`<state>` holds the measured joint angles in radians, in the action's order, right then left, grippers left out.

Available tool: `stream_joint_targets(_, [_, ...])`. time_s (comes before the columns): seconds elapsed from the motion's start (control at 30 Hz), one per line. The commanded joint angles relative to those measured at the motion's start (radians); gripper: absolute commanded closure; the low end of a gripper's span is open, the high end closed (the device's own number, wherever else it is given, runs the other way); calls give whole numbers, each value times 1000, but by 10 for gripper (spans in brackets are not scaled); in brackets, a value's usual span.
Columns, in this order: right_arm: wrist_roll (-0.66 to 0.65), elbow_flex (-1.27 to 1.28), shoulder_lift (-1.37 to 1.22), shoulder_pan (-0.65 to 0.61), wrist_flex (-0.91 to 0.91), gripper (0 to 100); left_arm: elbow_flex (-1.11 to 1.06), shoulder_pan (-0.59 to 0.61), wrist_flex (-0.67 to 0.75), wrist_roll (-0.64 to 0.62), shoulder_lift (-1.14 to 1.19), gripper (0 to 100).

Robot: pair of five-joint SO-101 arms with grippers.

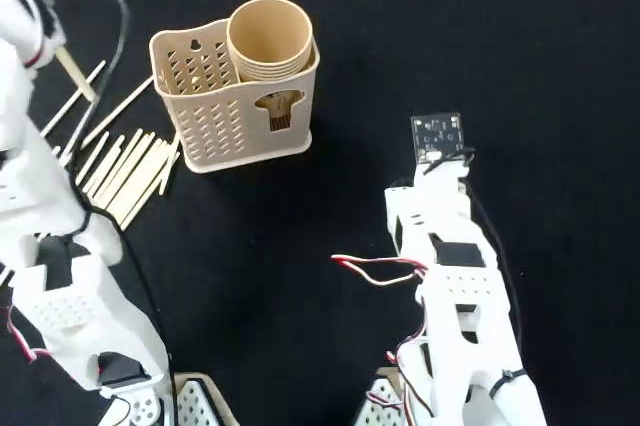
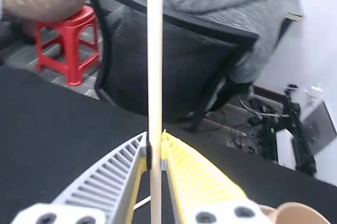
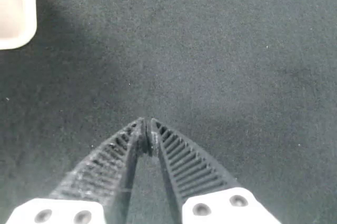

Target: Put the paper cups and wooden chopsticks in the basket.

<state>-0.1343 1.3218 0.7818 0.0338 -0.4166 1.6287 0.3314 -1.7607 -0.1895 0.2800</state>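
A beige perforated basket [image 1: 235, 106] stands at the back left of the black table, with a stack of paper cups [image 1: 270, 36] inside it. Several wooden chopsticks [image 1: 125, 168] lie loose on the table just left of the basket. My left gripper [image 2: 155, 141] is shut on one chopstick [image 2: 155, 50], which stands upright between the grey and yellow fingers. In the high view this held chopstick [image 1: 77, 76] hangs above the loose ones, left of the basket. My right gripper [image 3: 146, 125] is shut with nothing in it, low over bare table right of the basket.
The right arm [image 1: 455, 286] stretches from the front edge toward the table's middle, with red and white wires [image 1: 375, 268] looping off its left side. A basket corner [image 3: 16, 13] is at the edge of the right wrist view. An office chair [image 2: 174, 61] and a red stool [image 2: 68, 40] stand beyond the table.
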Motion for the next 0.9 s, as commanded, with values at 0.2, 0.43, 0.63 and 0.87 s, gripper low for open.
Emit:
stream_joint_targets(0.2, [-6, -12, 30, -3, 18, 985, -634, -38, 43, 14, -242, 970])
stream_joint_targets(0.43, [-6, -12, 30, -3, 21, 985, -1109, -31, 305, 14, -428, 970])
stream_joint_targets(0.63, [-6, -4, 27, -2, 51, 985, -1643, -38, 692, 20, -752, 971])
stream_joint_targets(0.87, [-6, -4, 25, -3, 52, 985, -2121, -58, 1163, 14, -1117, 971])
